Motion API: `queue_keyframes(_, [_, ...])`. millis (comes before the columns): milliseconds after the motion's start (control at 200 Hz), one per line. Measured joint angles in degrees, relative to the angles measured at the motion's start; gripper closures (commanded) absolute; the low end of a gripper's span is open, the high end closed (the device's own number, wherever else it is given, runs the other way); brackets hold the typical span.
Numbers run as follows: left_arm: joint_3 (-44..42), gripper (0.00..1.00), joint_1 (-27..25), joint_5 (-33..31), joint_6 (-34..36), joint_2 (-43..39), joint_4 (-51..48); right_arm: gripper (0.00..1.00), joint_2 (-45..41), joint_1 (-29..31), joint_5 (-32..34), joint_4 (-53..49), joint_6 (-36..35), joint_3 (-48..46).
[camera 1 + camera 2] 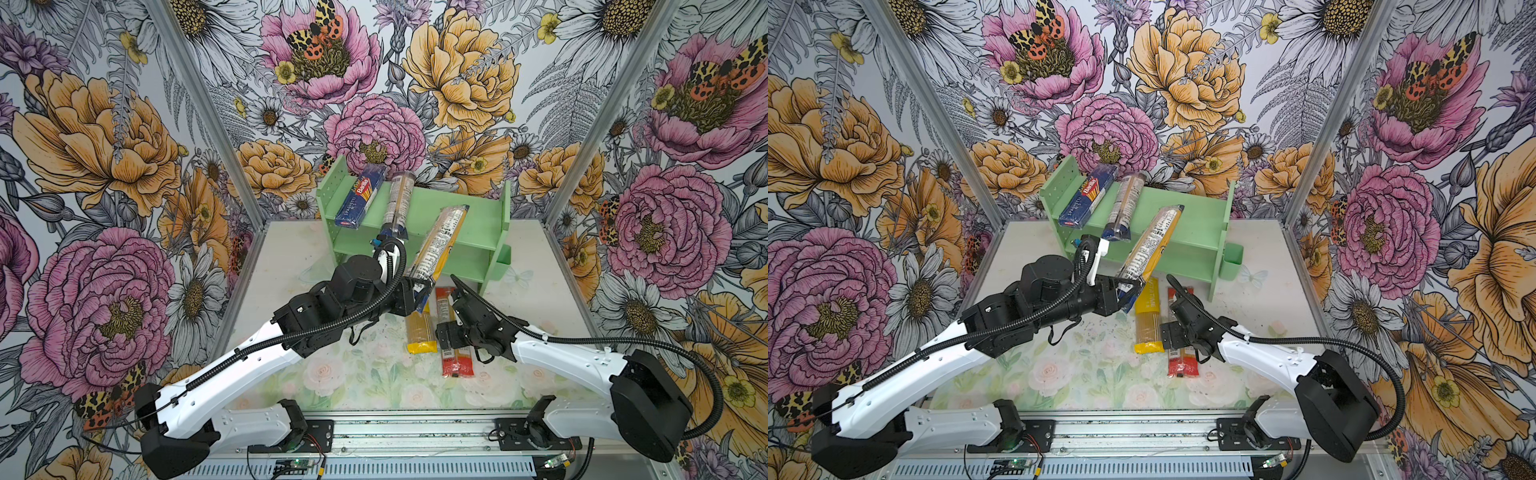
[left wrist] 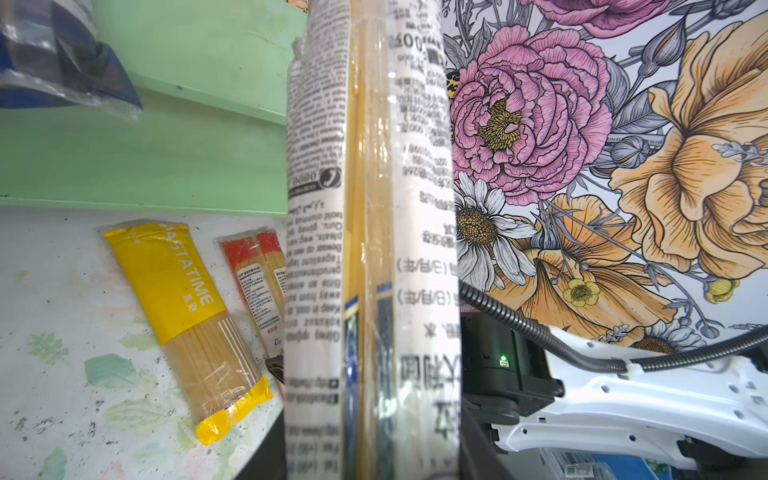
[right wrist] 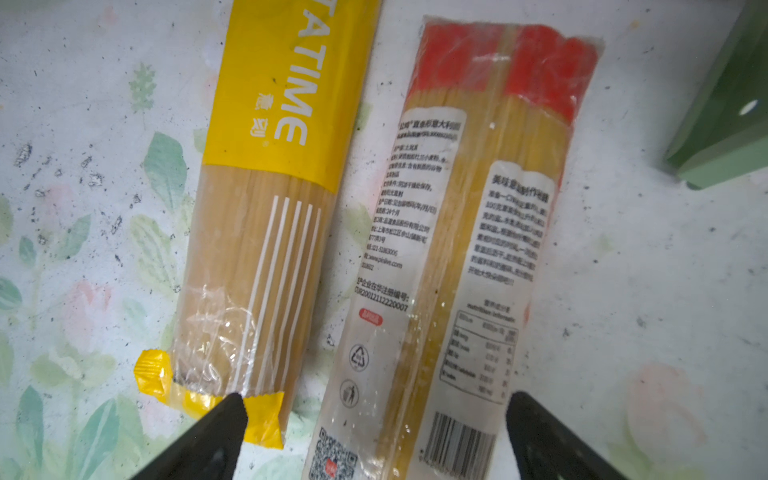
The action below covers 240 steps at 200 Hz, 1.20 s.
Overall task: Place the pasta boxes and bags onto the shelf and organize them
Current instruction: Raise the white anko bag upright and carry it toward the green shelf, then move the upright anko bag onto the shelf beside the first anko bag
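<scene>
Am pinching third bag (image 1: 441, 239) in left claw (image 1: 417, 291) at shelf (image 1: 484, 226); Barilla box (image 1: 360, 198), clear bag (image 1: 398, 199) shelved; yellow bag (image 1: 420, 334), red bag (image 1: 457, 368) waiting; right claw (image 3: 376, 399) spread.

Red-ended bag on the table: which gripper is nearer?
Right. The right gripper hangs just above the red-ended bag, jaws open; the left gripper is raised beyond its far end, shut on a clear labelled bag.

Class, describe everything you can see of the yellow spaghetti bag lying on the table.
The yellow plastic spaghetti bag lies flat on the floral table, beside the red-ended clear bag, a narrow gap between. One half is opaque yellow with white lettering; the rest is clear, white-striped, showing pale strands, ending in a crimped yellow seal.
</scene>
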Motion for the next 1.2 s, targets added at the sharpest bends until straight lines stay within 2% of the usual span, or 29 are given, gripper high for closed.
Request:
queue_keyframes(601, [1.90, 1.00, 0.02, -1.95, -0.02, 5.75, 9.25, 0.01, -2.45, -0.39, 0.00, -0.55, -0.02, -1.01])
queue_keyframes(1201, [7.28, 1.00, 2.58, -2.56, 0.00, 12.79, 13.09, 0.00, -2.86, -0.76, -0.02, -0.83, -0.02, -1.33])
